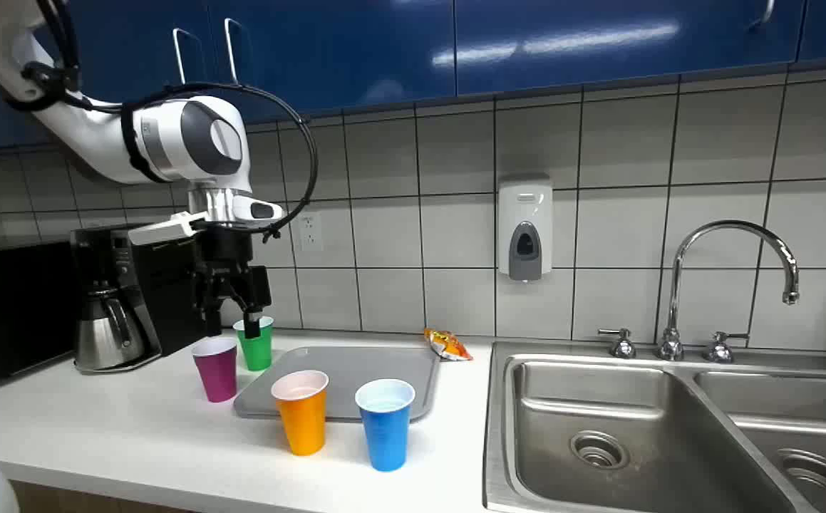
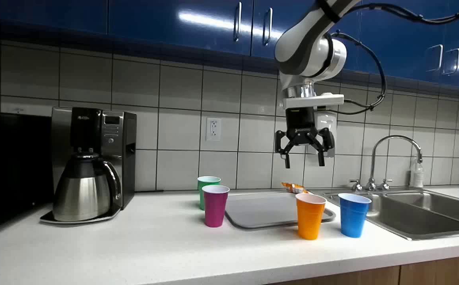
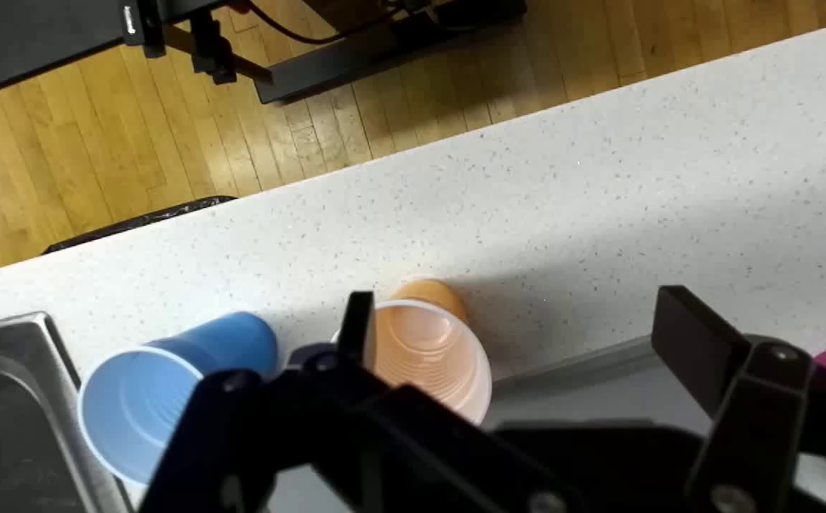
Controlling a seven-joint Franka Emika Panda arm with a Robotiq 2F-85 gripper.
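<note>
My gripper (image 1: 232, 330) is open and empty, pointing down above the counter; it also shows in an exterior view (image 2: 304, 163) and the wrist view (image 3: 516, 331). A grey tray (image 1: 363, 365) lies flat below it. An orange cup (image 2: 310, 217) and a blue cup (image 2: 354, 217) stand upright at the tray's front edge. In the wrist view the orange cup (image 3: 430, 356) appears partly behind one finger, with the blue cup (image 3: 234, 342) beside it. A purple cup (image 2: 214, 208) and a green cup (image 2: 203, 194) stand upright at the tray's other end. The gripper touches none of them.
An orange snack bag (image 1: 447, 345) lies by the wall behind the tray. A double steel sink (image 1: 502, 427) with a faucet (image 1: 676, 278) adjoins the counter. A coffee maker (image 2: 114, 158) stands at the far end. A soap dispenser (image 1: 524, 228) and blue cabinets (image 1: 334, 50) are on the wall.
</note>
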